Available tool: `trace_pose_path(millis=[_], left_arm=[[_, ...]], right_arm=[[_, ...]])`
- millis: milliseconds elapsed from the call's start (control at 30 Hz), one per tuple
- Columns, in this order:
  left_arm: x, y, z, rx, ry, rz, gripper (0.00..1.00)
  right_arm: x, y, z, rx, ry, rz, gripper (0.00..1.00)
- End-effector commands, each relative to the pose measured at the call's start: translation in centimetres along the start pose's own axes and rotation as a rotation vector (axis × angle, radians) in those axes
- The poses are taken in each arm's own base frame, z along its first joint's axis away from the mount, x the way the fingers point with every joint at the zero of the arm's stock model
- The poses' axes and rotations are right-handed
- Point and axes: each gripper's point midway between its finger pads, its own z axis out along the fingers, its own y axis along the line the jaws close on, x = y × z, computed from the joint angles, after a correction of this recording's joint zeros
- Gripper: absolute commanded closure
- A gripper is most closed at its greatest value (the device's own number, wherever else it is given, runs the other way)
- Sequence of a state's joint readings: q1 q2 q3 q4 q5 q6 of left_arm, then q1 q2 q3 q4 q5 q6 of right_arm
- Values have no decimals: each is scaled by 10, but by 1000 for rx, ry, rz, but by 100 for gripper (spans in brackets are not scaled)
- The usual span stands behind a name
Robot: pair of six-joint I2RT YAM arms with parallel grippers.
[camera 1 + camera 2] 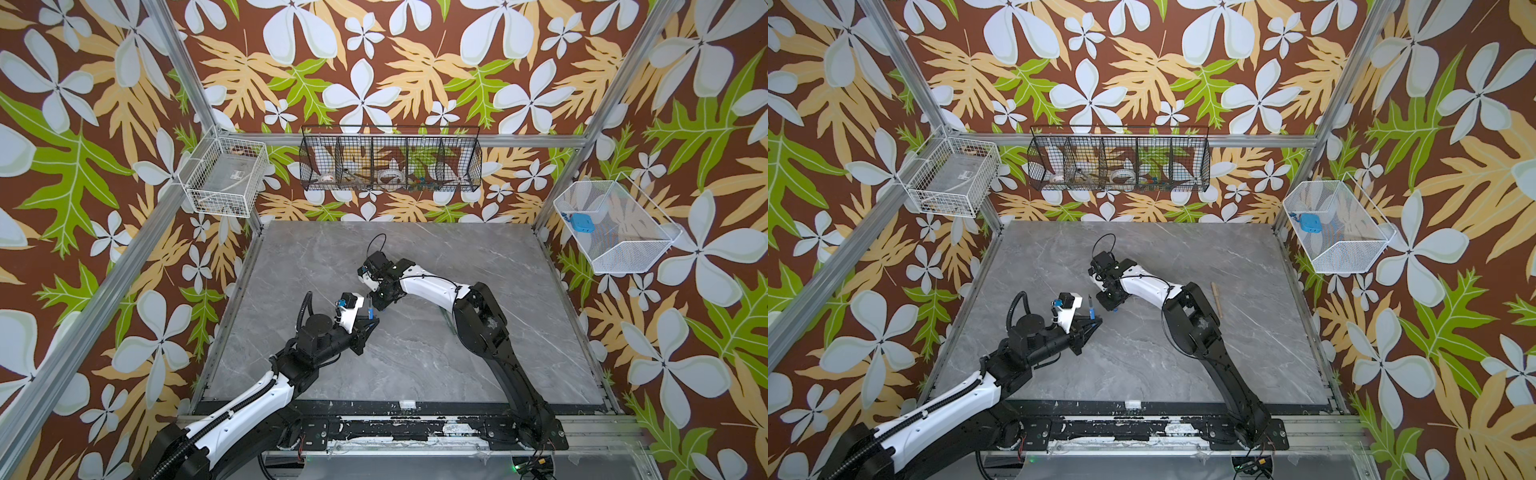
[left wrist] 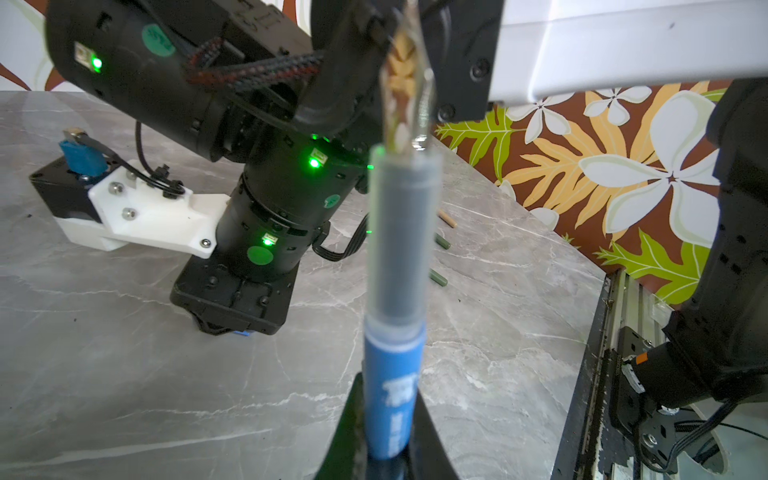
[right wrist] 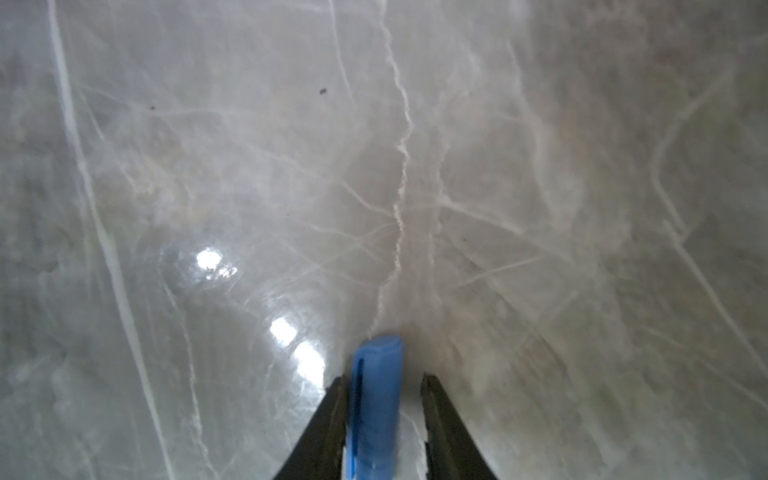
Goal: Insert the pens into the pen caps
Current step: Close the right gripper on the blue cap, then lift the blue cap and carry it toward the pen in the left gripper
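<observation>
"What's hanging on that back wall?"

"A black wire basket [image 1: 465, 166] of odds and ends, against flowered wallpaper [image 1: 374, 62]. A white wire basket [image 1: 220, 199] on the left side, a white mesh basket [image 1: 623, 257] on the right side holding a blue thing [image 1: 582, 222]. Below them, a grey marble table [image 1: 415, 365]."

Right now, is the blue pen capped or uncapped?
Uncapped: blue pen stands bare-tipped in left gripper; blue cap lies separately, within right gripper.

Floral brown wallpaper [image 1: 415, 75] covers the walls. A grey marble table [image 1: 415, 365] sits in an aluminium frame [image 1: 532, 141]. A white basket [image 1: 224, 178] hangs left, a black basket [image 1: 390, 162] far, a mesh basket [image 1: 615, 237] right.
</observation>
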State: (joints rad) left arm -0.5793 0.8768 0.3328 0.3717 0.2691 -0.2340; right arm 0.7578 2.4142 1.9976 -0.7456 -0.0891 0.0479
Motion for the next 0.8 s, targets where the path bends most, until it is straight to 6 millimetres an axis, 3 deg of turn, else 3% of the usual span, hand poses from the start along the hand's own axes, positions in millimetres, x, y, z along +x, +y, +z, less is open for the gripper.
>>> trace_pose_path(millis=[0, 300, 500, 767], left_arm=[[-6, 1, -2, -10, -33, 14, 100], [-8, 1, -5, -15, -45, 18, 100], [-8, 3, -6, -29, -48, 21, 100], [-8, 3, -5, -28, -50, 22, 100]], right_arm=[[47, -2, 12, 11, 176, 12, 72], [22, -2, -20, 1, 34, 46, 89], [2, 5, -55, -100, -130, 79, 91], [-10, 12, -111, -138, -328, 69, 92]])
